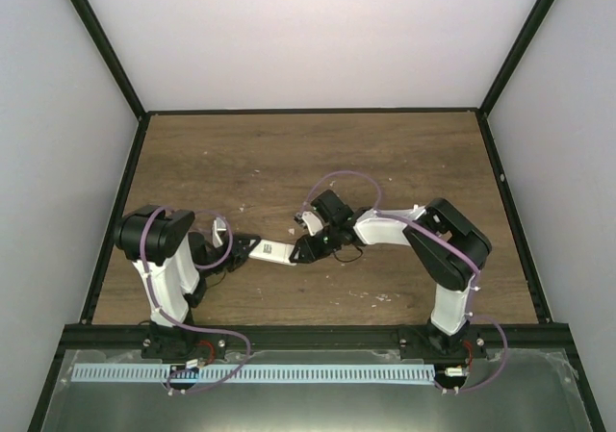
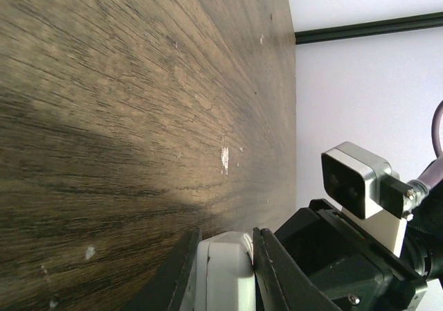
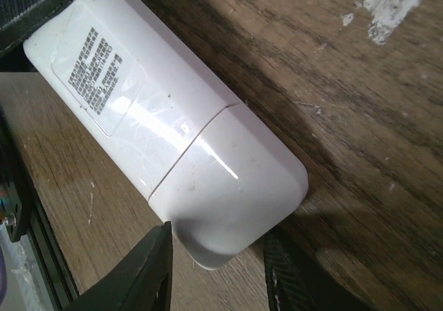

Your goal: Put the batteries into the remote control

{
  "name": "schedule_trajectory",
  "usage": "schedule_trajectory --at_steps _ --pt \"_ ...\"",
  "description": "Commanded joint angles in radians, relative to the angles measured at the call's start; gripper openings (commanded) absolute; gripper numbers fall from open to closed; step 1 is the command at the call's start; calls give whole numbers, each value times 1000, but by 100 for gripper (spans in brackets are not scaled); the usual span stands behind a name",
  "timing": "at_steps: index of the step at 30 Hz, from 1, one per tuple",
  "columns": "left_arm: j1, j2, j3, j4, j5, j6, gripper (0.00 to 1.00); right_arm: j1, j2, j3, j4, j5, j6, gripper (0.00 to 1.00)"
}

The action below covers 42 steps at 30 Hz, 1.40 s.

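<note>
Wooden table (image 1: 385, 163), white walls (image 1: 289, 38) all round. I had the remote control (image 1: 272, 252) held by the left arm, near the front middle (label print too small to read). Left gripper (image 1: 243, 247) was clamped on one end, and right gripper (image 1: 303, 251) was part open at the other end, fingers (image 3: 149, 269) either side.

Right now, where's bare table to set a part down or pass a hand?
Free: the far half of the table, from the grippers to the back wall, and the strip right of the right arm. Crowded: near centre, where the left gripper holds the remote control and the right gripper is part open at its other end.
</note>
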Motion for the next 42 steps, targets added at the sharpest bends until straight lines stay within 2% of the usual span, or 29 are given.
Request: schedule_trajectory --at_steps 1,5,13,29,34,42 --pt "-3 30 -11 71 -23 46 6 -4 50 39 11 15 -2 32" --pt "-4 27 -12 71 -19 45 6 -5 68 57 -2 7 -9 28" --pt "-3 9 -20 70 -20 49 6 -10 90 92 -121 53 7 29" --pt "-3 3 -20 70 -15 49 6 -15 209 277 -497 249 45 30" --pt "-2 -6 -18 70 -5 49 6 -15 221 281 -496 302 41 30" --pt "-3 -13 -20 70 5 52 6 -15 240 290 -427 273 20 30"
